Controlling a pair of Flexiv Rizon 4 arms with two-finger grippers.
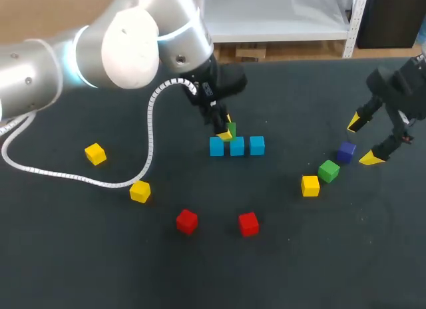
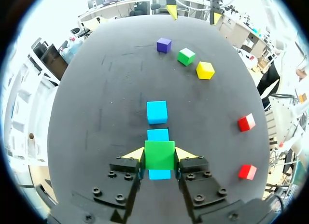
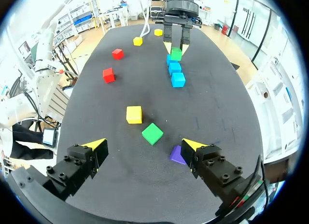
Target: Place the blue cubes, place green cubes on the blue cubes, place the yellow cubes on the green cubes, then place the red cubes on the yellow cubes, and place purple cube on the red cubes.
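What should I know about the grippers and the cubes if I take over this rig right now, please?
Left gripper: shut on a green cube, held over the blue row, not yet released.
Right gripper: open and empty, beside the purple cube.
Done: three blue cubes sit in a row mid-table.
Loose on the table: second green cube, three yellow cubes, two red cubes.
Left to do: set this green down, add the other green, then yellow, red and purple on top.
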